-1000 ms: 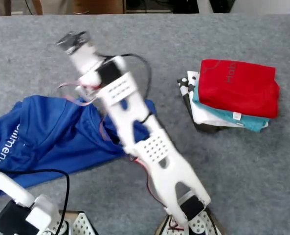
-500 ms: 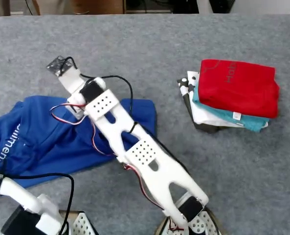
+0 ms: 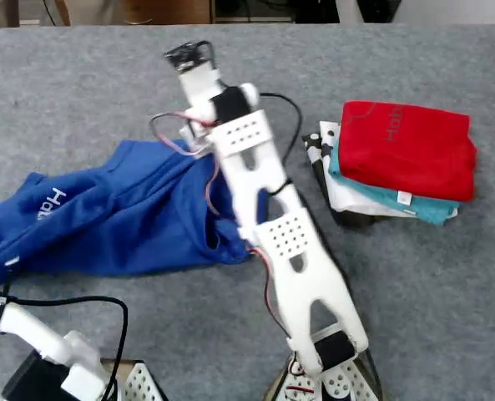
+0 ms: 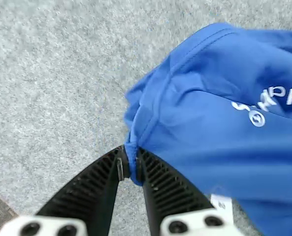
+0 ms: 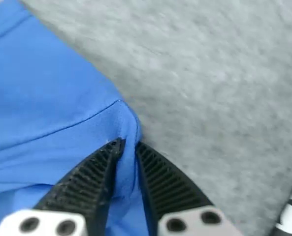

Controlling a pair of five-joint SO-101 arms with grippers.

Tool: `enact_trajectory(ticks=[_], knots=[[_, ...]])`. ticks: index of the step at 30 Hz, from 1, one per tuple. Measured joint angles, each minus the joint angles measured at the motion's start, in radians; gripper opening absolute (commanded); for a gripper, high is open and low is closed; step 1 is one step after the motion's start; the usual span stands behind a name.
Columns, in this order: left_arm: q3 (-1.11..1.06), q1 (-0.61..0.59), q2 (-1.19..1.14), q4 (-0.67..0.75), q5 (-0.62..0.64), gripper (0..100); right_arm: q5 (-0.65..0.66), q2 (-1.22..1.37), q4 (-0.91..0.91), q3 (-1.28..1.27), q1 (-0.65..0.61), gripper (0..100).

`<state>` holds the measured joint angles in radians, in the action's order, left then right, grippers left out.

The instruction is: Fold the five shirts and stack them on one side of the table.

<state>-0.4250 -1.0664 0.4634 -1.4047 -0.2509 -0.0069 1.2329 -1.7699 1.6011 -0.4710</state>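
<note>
A blue shirt [image 3: 105,217] with white lettering lies bunched on the grey table, left of centre. My right gripper [image 5: 126,145] is shut on a hemmed edge of the blue shirt [image 5: 42,98]; in the high view this arm [image 3: 255,184] stretches from the near edge to the shirt's far right corner, which is lifted. My left gripper [image 4: 131,169] is shut on a folded edge of the blue shirt [image 4: 224,113], close to a small white tag [image 4: 219,201]. A stack of folded shirts, red shirt [image 3: 406,146] on top, sits at the right.
Under the red shirt lie a teal one [image 3: 397,200], a white one and a dark one. Bare grey table [image 3: 447,292] surrounds the stack, and more lies along the far side. The arm bases stand at the near edge, with a black cable [image 3: 63,296] near the left one.
The right arm swung left, then right and farther back, dragging the shirt's corner along. The shirt has bunched up toward the centre and its lettering has shifted.
</note>
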Motion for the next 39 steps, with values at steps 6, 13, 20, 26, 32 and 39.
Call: enact_trajectory(ticks=[6,13,20,26,32,39], knots=[[-0.002,0.008,0.0,0.002,0.0,2,0.164,0.0,0.0,-0.095,0.02,7.8],[-0.002,0.008,0.0,0.002,0.0,2,0.307,-0.183,0.0,-0.339,0.021,37.4],[0.015,0.008,0.0,0.002,0.0,2,0.354,-0.4,0.072,-0.39,0.003,28.6],[0.015,0.049,0.0,-0.011,-0.002,2,0.356,-0.336,0.365,-0.4,-0.104,12.9],[0.015,0.072,0.0,-0.055,-0.002,2,0.361,-0.172,0.703,-0.402,-0.189,14.7],[0.015,0.072,0.0,-0.061,-0.002,2,0.361,-0.078,0.743,-0.402,-0.287,20.9]])
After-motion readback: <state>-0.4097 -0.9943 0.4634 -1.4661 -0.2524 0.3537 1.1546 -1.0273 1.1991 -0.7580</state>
